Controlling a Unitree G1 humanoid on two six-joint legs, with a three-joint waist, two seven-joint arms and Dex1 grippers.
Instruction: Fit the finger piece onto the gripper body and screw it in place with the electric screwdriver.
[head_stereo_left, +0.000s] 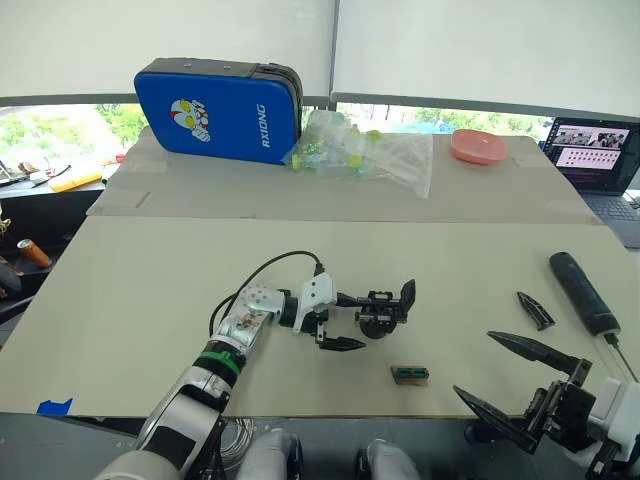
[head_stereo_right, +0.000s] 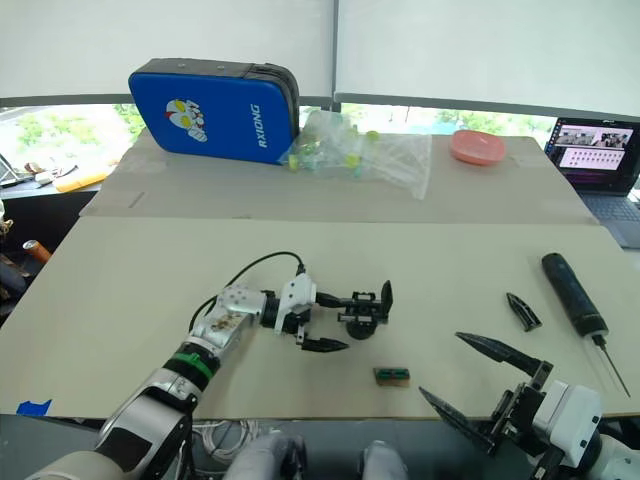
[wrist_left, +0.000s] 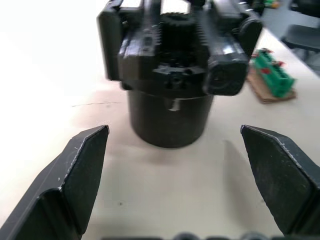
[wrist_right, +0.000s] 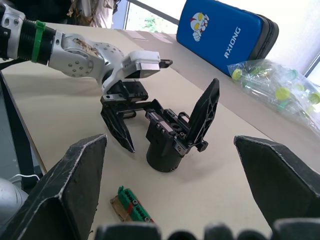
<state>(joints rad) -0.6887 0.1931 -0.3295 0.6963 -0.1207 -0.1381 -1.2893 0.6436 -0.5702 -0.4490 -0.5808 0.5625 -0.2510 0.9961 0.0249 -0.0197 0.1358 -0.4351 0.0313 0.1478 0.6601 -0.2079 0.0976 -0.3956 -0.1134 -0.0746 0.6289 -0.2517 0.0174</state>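
My left gripper (head_stereo_left: 345, 320) spread wide, fingers flanking small black cylindrical gripper body (head_stereo_left: 383, 311) mid-bench, not touching. My right gripper (head_stereo_left: 510, 380) spread too, hovering at near edge. Loose black tapered finger piece (head_stereo_left: 535, 310) beside thick black electric screwdriver (head_stereo_left: 584, 292), toward right edge.

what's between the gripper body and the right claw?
In the left eye view, a small green connector block lies on the table between the gripper body and the open right claw. Otherwise bare tabletop.
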